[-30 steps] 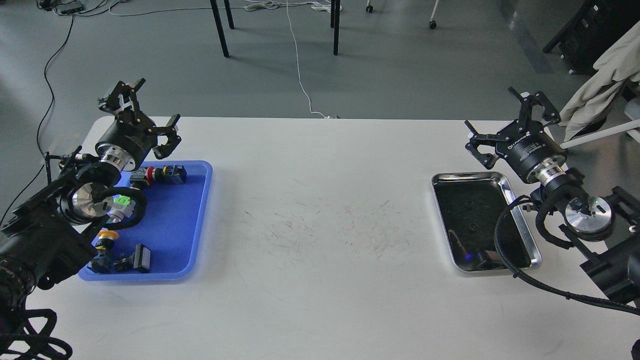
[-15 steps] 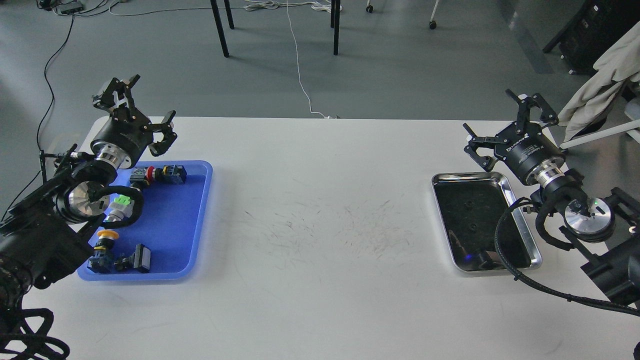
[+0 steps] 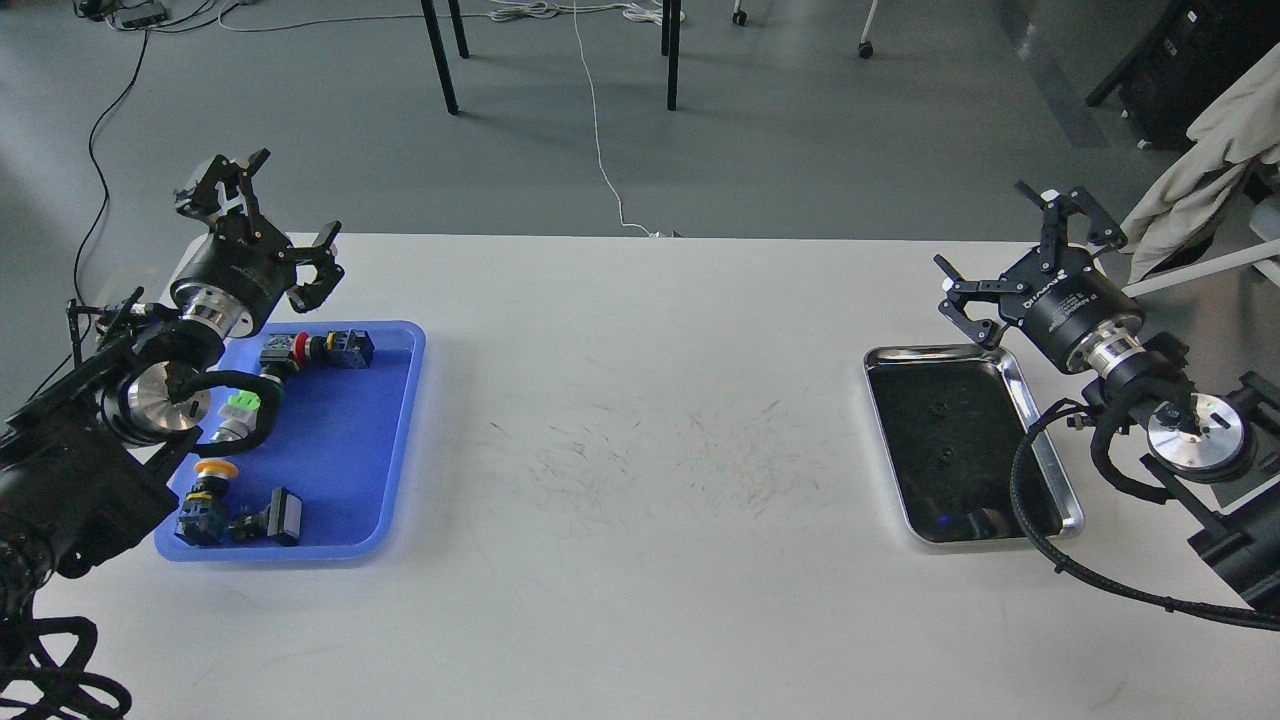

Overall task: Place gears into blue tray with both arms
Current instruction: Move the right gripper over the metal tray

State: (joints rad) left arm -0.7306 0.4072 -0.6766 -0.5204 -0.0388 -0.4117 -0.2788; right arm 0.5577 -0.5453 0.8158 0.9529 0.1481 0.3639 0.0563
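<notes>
**Gears wait in the steel tray, both grippers spread and empty**

I have the two arms parked at opposite ends of the white tabletop (image 3: 640,420). My left gripper (image 3: 262,222) hangs above the far corner of the blue tray (image 3: 400,440), its fingers splayed wide with nothing between them. My right gripper (image 3: 1022,260) hovers just past the far rim of the steel tray (image 3: 1050,445), likewise spread and holding nothing.

The gears (image 3: 938,406) lie in that steel tray — two small dark toothed wheels I can make out on its dark, reflective bottom, one nearer the far end, one (image 3: 944,453) closer to the middle. Whether more lie there I cannot tell; black on black hides them. The blue tray, well apart across the tabletop, carries only push-button switches (image 3: 318,349), red, green and yellow capped.

My judgement on handling: these gears look light, stiff and flat, so they will not deform, but they sit low on a slick metal floor and may skate away or flip if one finger touches first. I would take hold across the toothed rim, fingers coming straight down on either side and closing evenly — the teeth should give some bite. The grip needs little force; the risk is losing so tiny a piece during the long carry, or a handover to the left arm.
</notes>
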